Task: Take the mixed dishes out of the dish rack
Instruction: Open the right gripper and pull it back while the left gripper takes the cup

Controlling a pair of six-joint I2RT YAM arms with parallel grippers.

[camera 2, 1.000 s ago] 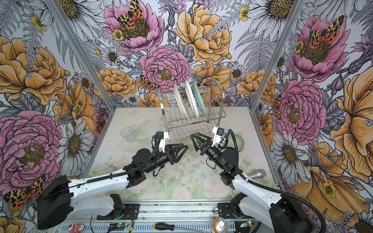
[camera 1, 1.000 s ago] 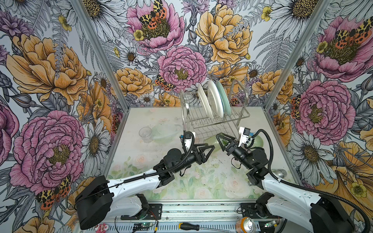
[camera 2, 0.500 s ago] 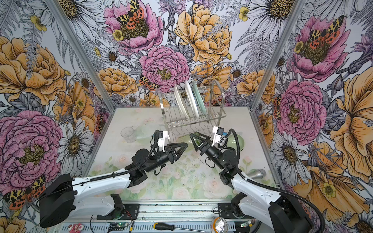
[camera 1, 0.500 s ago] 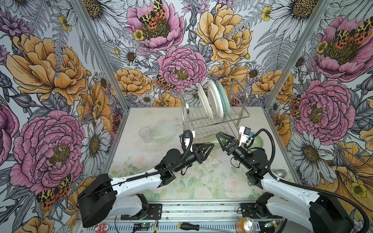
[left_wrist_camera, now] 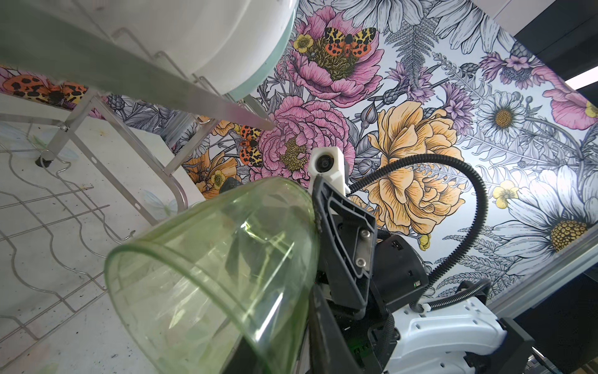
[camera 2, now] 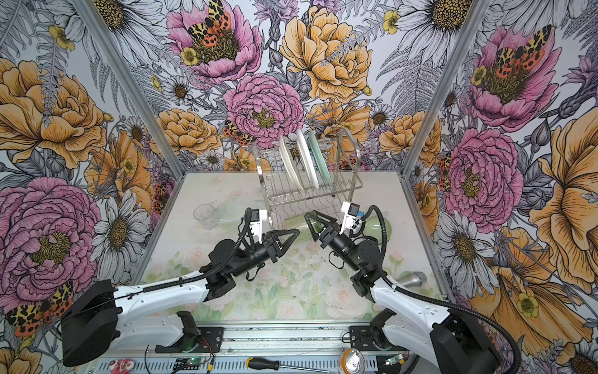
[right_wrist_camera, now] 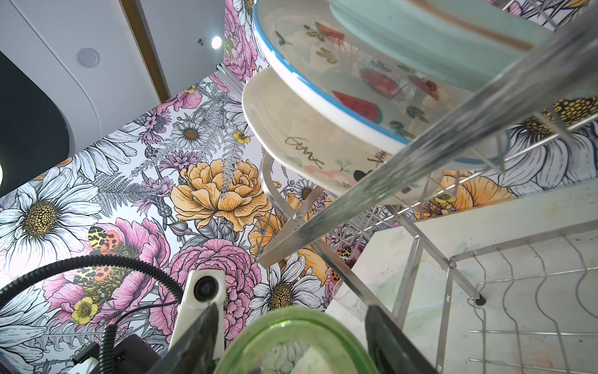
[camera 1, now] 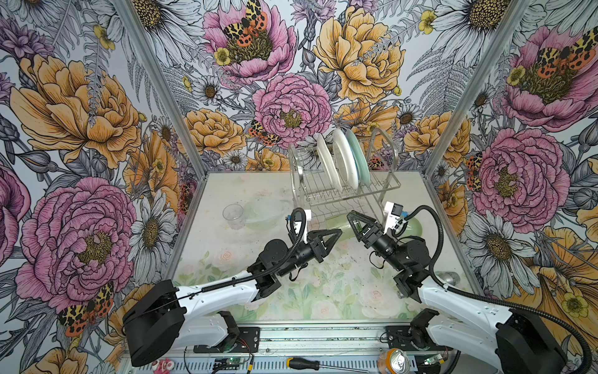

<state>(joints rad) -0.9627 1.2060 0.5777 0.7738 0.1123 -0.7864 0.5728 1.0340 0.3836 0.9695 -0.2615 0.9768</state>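
My right fingers [camera 1: 354, 225] are clamped across the base end of the green tumbler [left_wrist_camera: 207, 278]. It is held sideways in the air, in front of the rack [camera 1: 326, 194] where the three plates [camera 1: 344, 162] stand on edge. Its open mouth points toward my left fingers [camera 1: 339, 230]. Those are drawn narrow, with the tips right at the tumbler's wall near the mouth. Whether they have the wall pinched I cannot tell.

This reads to me as a hand-over from right to left. To do it well, I'd put one left finger inside the mouth and one outside, then squeeze the wall a little back from the rim. The right side should let go only once that pinch is firm. Then I'd draw the tumbler away level, clear of the steel, toward bare table [camera 1: 210, 252].

The tumbler is clear green, thin-walled and glossy, narrowing toward its base — slick, I'd expect, with a grip likely to creep toward the narrow end. The rack is bright, hard wire with wavy bars on its lower tier. The plates are smooth glazed rounds, so a knock to the rack could set them rattling.
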